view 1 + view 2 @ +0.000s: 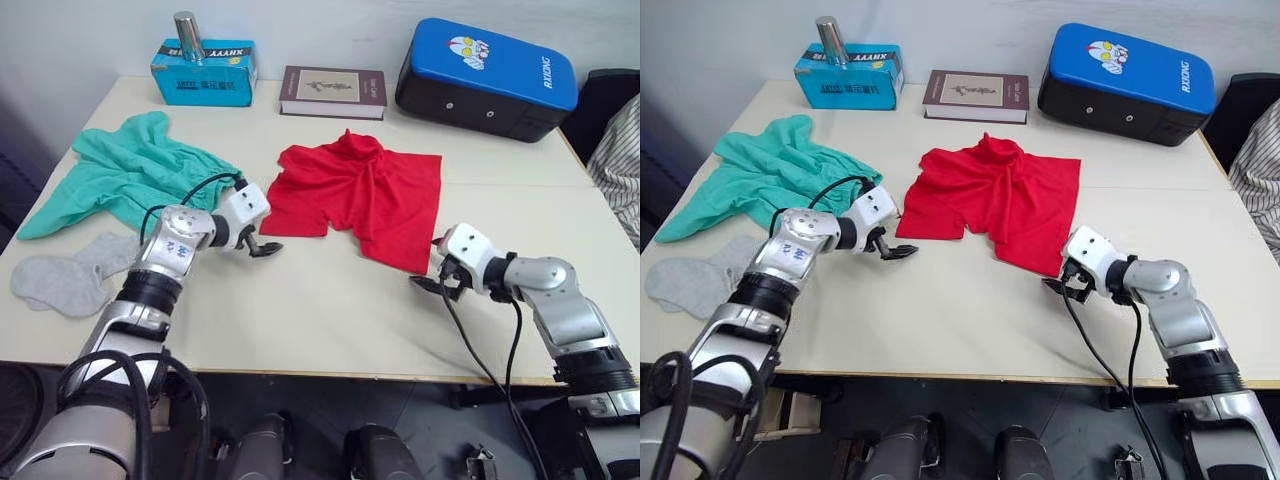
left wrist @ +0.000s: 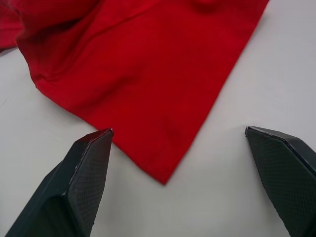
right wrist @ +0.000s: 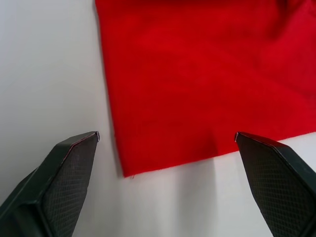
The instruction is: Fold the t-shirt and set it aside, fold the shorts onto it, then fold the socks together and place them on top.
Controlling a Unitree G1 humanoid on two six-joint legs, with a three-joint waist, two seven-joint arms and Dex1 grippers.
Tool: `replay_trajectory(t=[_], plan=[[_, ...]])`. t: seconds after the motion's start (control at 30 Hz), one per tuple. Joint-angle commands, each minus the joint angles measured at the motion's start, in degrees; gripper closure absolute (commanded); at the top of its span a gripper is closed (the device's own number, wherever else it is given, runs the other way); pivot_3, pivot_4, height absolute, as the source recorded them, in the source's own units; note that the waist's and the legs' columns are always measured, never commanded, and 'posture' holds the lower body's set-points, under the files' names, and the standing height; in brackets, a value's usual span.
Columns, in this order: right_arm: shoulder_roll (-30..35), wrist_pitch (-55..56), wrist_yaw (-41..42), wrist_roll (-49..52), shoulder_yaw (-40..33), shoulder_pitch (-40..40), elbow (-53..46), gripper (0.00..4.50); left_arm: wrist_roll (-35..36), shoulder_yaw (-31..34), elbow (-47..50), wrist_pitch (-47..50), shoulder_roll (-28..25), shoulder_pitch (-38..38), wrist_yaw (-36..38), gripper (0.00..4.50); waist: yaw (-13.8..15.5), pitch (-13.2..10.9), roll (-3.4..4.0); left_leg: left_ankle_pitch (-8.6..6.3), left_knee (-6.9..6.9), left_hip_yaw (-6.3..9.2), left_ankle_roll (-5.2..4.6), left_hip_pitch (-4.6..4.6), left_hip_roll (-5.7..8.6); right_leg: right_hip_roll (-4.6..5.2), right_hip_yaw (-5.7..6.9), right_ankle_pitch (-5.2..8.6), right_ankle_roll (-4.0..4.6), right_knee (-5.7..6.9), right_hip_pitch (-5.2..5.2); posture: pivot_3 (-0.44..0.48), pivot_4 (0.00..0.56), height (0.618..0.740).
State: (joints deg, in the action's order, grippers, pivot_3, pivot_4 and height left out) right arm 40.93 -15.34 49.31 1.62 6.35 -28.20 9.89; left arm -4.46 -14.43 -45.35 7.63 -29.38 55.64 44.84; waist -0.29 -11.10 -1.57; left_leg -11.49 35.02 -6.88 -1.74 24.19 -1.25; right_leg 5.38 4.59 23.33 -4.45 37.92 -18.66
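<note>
The red t-shirt (image 1: 360, 190) lies partly folded and rumpled at the table's middle. My left gripper (image 1: 266, 246) is open just off the shirt's near left corner (image 2: 163, 177), which lies between its fingers. My right gripper (image 1: 432, 285) is open at the shirt's near right corner (image 3: 129, 170); neither holds cloth. The teal shorts (image 1: 130, 175) lie crumpled at the left. The grey socks (image 1: 70, 275) rest flat near the left front edge.
Along the table's far edge stand a teal box (image 1: 203, 72) with a metal cylinder (image 1: 187, 36) on it, a brown book (image 1: 333, 90) and a blue-and-black case (image 1: 486, 78). A person's striped sleeve (image 1: 620, 160) shows at the right.
</note>
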Motion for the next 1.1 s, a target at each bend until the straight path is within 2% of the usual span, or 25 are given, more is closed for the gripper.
replay_trajectory(t=[0.03, 0.1, 0.2, 0.4, 0.53, 0.57, 0.63, 0.73, 0.8, 0.9, 0.93, 1.0, 1.1], plan=[[-1.4, 0.5, -0.9, -2.1, 1.4, -1.9, 4.3, 0.02, -3.1, -0.3, -11.6, -5.4, 2.3, 4.0, -2.8, 0.00, 0.0, 0.0, -0.04, 0.00, 0.02, 0.00, -0.01, 0.00, 0.00, 0.01, 0.00, 0.00, 0.00, 0.00, 0.02, 0.000, 0.150, 0.740], [-2.3, 1.5, -1.0, -2.6, 1.8, -3.3, 6.1, 0.00, -3.9, 0.1, -17.4, -8.1, 3.5, 6.3, -4.5, 0.40, 0.0, 0.0, -0.06, -0.01, 0.05, 0.01, -0.02, -0.02, 0.00, 0.01, 0.02, 0.00, 0.00, 0.00, 0.05, 0.000, 0.150, 0.740], [-3.2, 2.9, -1.2, -3.3, 2.1, -4.5, 7.6, 0.62, -4.7, 0.8, -23.1, -10.9, 4.8, 8.5, -6.1, 1.20, -0.1, 0.0, -0.07, -0.01, 0.08, 0.01, -0.02, -0.04, 0.00, 0.02, 0.04, 0.00, 0.00, 0.02, 0.06, 0.000, 0.150, 0.740], [-3.2, 4.4, -1.4, -3.3, 1.6, -4.1, 7.7, 2.72, -4.7, 2.5, -27.6, -13.5, 6.0, 9.5, -7.3, 3.12, -0.4, 0.0, -0.07, -0.01, 0.10, 0.04, -0.02, -0.04, -0.01, 0.02, 0.07, -0.01, -0.01, 0.10, 0.05, 0.000, 0.150, 0.740], [-2.9, 5.1, -1.4, -2.1, 0.3, -2.5, 6.3, 4.11, -4.3, 3.1, -28.2, -13.7, 6.2, 8.5, -4.2, 4.36, -0.6, 0.0, -0.07, -0.02, 0.10, 0.05, -0.02, -0.04, 0.00, 0.02, 0.09, -0.01, -0.01, 0.11, 0.05, 0.000, 0.150, 0.740], [-2.9, 5.2, -1.4, -1.6, -0.1, -2.2, 5.9, 4.45, -3.9, 3.6, -28.2, -13.6, 6.2, 8.3, -3.6, 4.50, -0.7, 0.0, -0.07, -0.02, 0.10, 0.05, -0.01, -0.04, 0.00, 0.02, 0.10, -0.01, -0.01, 0.10, 0.05, 0.000, 0.150, 0.740], [-2.7, 5.3, -1.4, -0.9, -0.8, -1.4, 5.2, 4.48, -3.2, 4.7, -28.0, -13.4, 6.0, 7.9, -2.0, 4.50, -0.8, 0.0, -0.07, -0.02, 0.10, 0.05, -0.01, -0.03, 0.00, 0.02, 0.10, -0.01, -0.01, 0.10, 0.05, 0.000, 0.150, 0.740], [-1.2, 6.3, 0.1, 0.8, -2.8, 0.5, 3.2, 4.48, 3.0, 9.4, -25.3, -11.7, 5.5, 5.6, 12.0, 4.50, -1.1, 0.0, -0.07, -0.04, 0.05, 0.06, 0.00, -0.02, 0.02, 0.03, 0.14, -0.01, -0.01, 0.10, 0.03, 0.000, 0.150, 0.740], [0.1, 5.9, 0.7, 1.3, -3.8, 1.8, 2.0, 4.48, 4.7, 10.3, -21.8, -11.6, 4.2, 3.6, 18.1, 4.50, -1.2, 0.0, -0.07, -0.10, 0.04, 0.08, 0.07, -0.01, 0.01, 0.03, 0.19, -0.01, -0.02, 0.12, 0.01, 0.000, 0.150, 0.740], [2.9, 4.9, 2.3, 2.6, -5.8, 4.6, -1.0, 4.48, 8.4, 11.6, -11.4, -8.5, 1.3, -1.5, 26.3, 4.50, -1.3, 0.0, -0.05, -0.13, -0.03, 0.11, 0.10, 0.02, 0.00, 0.02, 0.23, -0.01, -0.02, 0.11, -0.03, 0.000, 0.150, 0.740], [3.6, 4.7, 2.7, 3.0, -6.4, 5.4, -1.9, 4.48, 9.5, 11.8, -7.4, -7.0, 0.5, -3.5, 28.1, 4.50, -1.3, 0.0, -0.05, -0.13, -0.04, 0.12, 0.10, 0.02, 0.00, 0.02, 0.23, -0.01, -0.03, 0.11, -0.04, 0.000, 0.150, 0.740], [5.7, 4.8, 4.5, 4.5, -8.3, 8.4, -4.2, 4.48, 12.8, 12.3, 6.3, -2.0, -2.6, -10.2, 31.6, 4.50, -1.5, 0.0, -0.02, -0.14, -0.06, 0.13, 0.11, 0.03, -0.02, 0.00, 0.23, -0.01, -0.02, 0.08, -0.04, 0.000, 0.150, 0.740], [9.2, 6.8, 9.1, 8.0, -12.1, 15.8, -9.0, 4.48, 19.0, 14.1, 31.4, 6.8, -8.8, -23.6, 34.3, 4.50, -1.7, 0.0, 0.02, -0.17, -0.07, 0.13, 0.15, 0.03, -0.10, -0.04, 0.19, -0.01, -0.02, 0.04, -0.02, 0.000, 0.150, 0.740]])
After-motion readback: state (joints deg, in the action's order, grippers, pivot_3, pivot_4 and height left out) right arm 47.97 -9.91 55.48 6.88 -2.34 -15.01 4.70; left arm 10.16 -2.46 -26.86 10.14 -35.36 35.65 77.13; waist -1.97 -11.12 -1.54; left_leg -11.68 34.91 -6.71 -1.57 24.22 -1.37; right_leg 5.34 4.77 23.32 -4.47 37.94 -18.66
